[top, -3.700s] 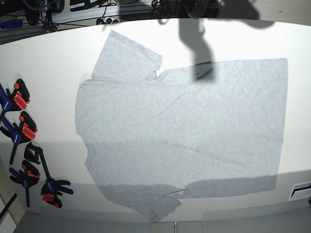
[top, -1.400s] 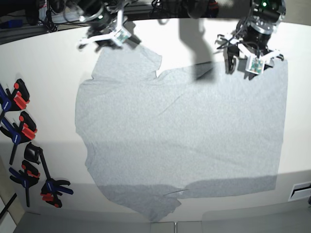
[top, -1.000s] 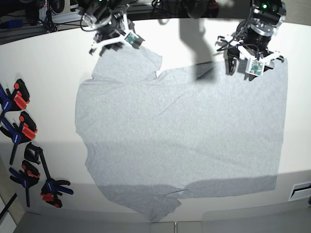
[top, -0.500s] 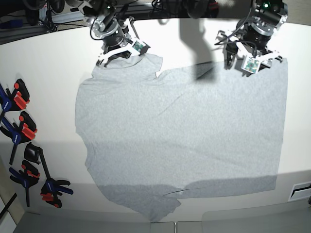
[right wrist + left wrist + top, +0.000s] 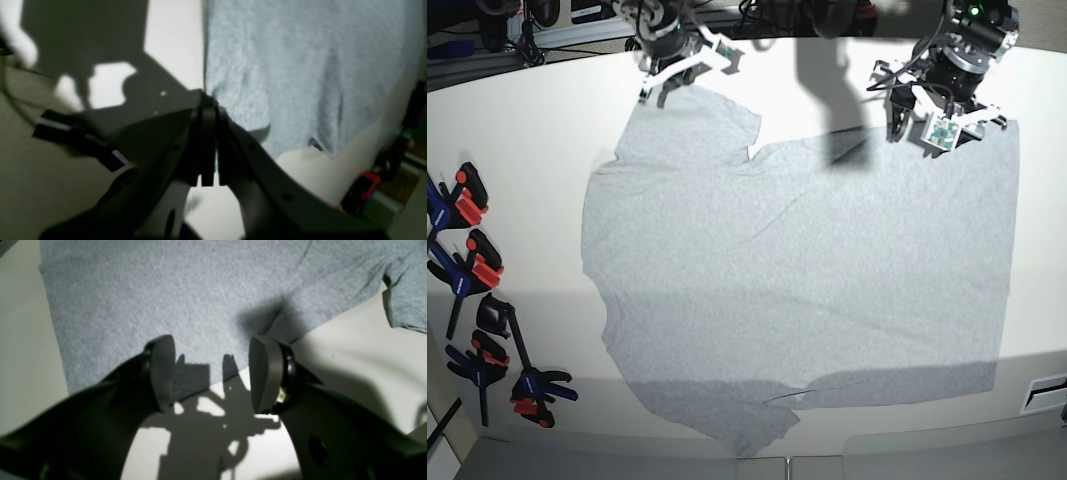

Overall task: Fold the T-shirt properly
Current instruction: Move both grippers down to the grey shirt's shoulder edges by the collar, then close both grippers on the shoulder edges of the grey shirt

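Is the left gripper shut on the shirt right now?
No, the left gripper is open, its fingers spread apart above the T-shirt edge with nothing between them.

One T-shirt (image 5: 797,270), heather-grey, spread flat on one tabletop (image 5: 517,130); two short sleeves visible, one at far edge, one at near edge

Two robot arms, each with one gripper: left gripper (image 5: 927,118), two fingers (image 5: 161,370) set apart; right gripper (image 5: 672,82), two fingers (image 5: 206,140) pressed together

Clamps (image 5: 472,260) along tabletop side, blue and black with red-orange parts: about five, exact count unclear where they overlap

One white slotted item (image 5: 1047,390) at tabletop edge
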Motion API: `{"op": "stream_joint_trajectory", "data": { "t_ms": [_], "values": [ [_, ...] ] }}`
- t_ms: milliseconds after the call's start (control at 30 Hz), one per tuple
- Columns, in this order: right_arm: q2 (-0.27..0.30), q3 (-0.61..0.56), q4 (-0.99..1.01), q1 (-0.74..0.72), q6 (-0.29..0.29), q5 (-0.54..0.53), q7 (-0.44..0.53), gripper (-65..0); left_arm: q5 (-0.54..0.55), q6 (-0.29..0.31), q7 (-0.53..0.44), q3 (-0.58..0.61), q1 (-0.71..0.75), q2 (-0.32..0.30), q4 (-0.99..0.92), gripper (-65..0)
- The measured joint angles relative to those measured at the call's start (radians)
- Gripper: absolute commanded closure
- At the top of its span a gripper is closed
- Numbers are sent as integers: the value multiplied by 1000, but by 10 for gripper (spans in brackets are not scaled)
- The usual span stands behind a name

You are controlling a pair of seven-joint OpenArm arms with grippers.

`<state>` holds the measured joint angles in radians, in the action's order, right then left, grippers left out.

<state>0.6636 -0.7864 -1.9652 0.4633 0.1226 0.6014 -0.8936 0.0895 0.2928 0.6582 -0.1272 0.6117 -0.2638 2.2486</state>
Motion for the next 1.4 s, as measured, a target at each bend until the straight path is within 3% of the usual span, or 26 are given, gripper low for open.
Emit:
{"op": "stream_joint_trajectory", "data": {
  "t_ms": [200,233,333,400,500,633,1100,1200,1400],
  "values": [
    [29,-59,-25,2,0,0,-22,0,0,0,0,0,0,0,0,-331],
    [29,-59,-26,2,0,0,-21,-31,0,0,0,0,0,0,0,-331],
    [29,-59,-30,2,-7,14,-21,-229,0,0,0,0,0,0,0,-331],
    [29,-59,-33,2,-22,20,-24,-309,0,0,0,0,0,0,0,-331],
    [29,-58,-33,0,-69,6,-23,-313,0,0,0,0,0,0,0,-331],
    [29,-58,-33,-1,-89,-35,-24,-312,0,0,0,0,0,0,0,-331],
    [26,71,-19,-3,-101,-305,41,-304,3,0,0,0,0,0,0,-331],
    [26,76,-1,-2,-101,-306,92,-263,3,0,0,0,0,0,0,-331],
    [5,82,94,-41,-141,-253,196,-260,3,0,0,0,0,0,0,-331]
  ]
}}
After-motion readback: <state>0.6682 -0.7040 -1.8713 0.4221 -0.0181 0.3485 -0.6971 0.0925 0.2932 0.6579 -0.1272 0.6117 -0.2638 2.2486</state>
